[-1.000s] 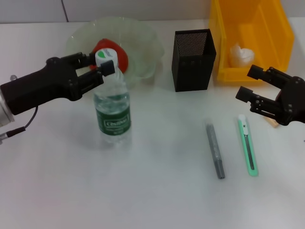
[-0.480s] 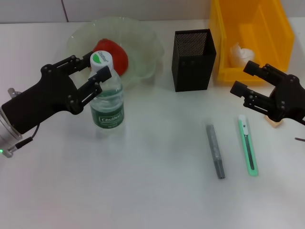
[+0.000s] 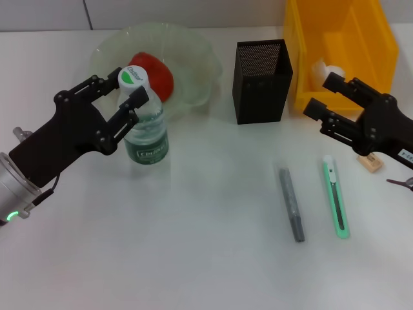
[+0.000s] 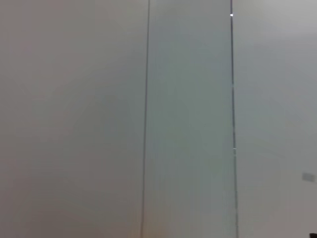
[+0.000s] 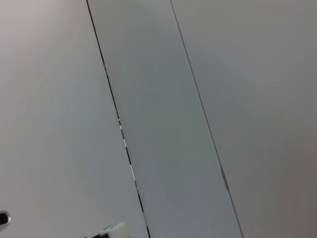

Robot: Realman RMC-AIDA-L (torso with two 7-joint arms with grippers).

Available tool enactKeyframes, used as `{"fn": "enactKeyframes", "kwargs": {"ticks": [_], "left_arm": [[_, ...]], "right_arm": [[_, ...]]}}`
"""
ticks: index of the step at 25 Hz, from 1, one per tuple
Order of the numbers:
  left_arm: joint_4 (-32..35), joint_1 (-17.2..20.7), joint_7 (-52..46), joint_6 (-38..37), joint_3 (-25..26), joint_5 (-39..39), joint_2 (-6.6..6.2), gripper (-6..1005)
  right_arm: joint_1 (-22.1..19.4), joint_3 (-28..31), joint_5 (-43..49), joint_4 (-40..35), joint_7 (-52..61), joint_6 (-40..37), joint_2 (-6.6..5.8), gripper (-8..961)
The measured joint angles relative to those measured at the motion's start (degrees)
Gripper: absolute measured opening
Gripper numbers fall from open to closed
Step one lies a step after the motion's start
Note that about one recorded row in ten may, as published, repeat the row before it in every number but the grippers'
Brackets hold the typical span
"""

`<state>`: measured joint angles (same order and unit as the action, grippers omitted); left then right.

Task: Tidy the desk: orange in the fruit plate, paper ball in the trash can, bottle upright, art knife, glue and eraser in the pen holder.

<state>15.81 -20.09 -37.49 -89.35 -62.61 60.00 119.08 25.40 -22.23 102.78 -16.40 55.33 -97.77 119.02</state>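
A clear water bottle (image 3: 147, 132) with a green label and white cap stands on the table just in front of the fruit plate (image 3: 193, 51). My left gripper (image 3: 129, 90) is shut around its neck, under the cap. An orange-red fruit (image 3: 158, 74) lies in the plate. My right gripper (image 3: 321, 92) hangs open and holds nothing in front of the yellow trash can (image 3: 374, 39), where the white paper ball (image 3: 324, 70) lies. The grey glue stick (image 3: 292, 203) and green art knife (image 3: 337, 197) lie on the table. The eraser (image 3: 372, 164) peeks out beneath the right arm.
The black mesh pen holder (image 3: 261, 81) stands between the plate and the yellow can. Both wrist views show mostly a pale panelled surface. The left arm stretches in from the near left edge.
The left arm has turned while gripping the bottle, whose base has shifted toward the plate. The right gripper has moved up and left toward the yellow can.
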Motion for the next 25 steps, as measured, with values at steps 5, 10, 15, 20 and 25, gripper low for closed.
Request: {"fn": "enactKeyframes", "kwargs": {"ticks": [5, 10, 15, 20, 25], "left_arm": [[-1.8, -0.3, 4.6, -0.1, -0.4, -0.8, 0.11, 439], [-3.9, -0.7, 4.9, 0.0, -0.1, -2.0, 0.08, 433], [-4.6, -0.9, 5.0, 0.2, -0.1, -2.5, 0.09, 597], [-4.3, 0.4, 4.6, -4.6, 0.1, -3.7, -0.26, 763], [-1.7, 4.0, -1.3, -13.2, 1.0, -5.4, -2.46, 797]], "right_arm": [[0.7, 0.0, 0.0, 1.1, -0.7, 0.3, 0.12, 771], [1.0, 0.0, -0.1, 1.3, -0.7, 0.4, 0.14, 771], [1.3, 0.0, -0.1, 1.5, -0.7, 0.4, 0.16, 771], [1.2, 0.0, -1.2, 1.5, -0.7, 0.1, 0.16, 771], [0.4, 0.3, -3.8, 0.9, 1.0, -0.3, -0.15, 770]]}}
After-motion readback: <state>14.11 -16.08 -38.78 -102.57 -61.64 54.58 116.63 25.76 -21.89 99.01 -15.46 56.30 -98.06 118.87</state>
